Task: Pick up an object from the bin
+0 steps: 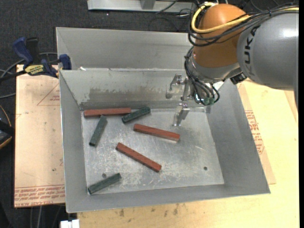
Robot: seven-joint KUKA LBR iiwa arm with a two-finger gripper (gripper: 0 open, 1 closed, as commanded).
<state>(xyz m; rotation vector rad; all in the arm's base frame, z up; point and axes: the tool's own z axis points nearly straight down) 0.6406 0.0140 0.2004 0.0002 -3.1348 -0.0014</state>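
1. Camera view, the robot: the arm (273,46) comes in from the right, its wrist under a rounded orange cover (219,30) with yellow and black cables looped over it; the gripper (179,121) hangs down from it into the far right part of the grey metal bin (235,146).
2. Camera view, the gripper: its tip is low, near the bin floor, just beyond the right end of the middle red-brown bar (156,132); whether it is open or closed cannot be told, nor whether it has hold of anything.
3. Camera view, the nearest things: the middle red-brown bar lies flat, slanting slightly down towards the right; the far dark green block (136,114) lies to the left of the gripper, close to the far wall.
4. Camera view, the rest: the far red-brown bar (107,111) lies along the far wall at the left, its right end just beside the far dark green block; the left dark green block (98,130) lies slanted below it; the near red-brown bar (138,156) lies diagonally in the middle of the floor; the near dark green block (104,183) lies in the near left corner, apart from the others.
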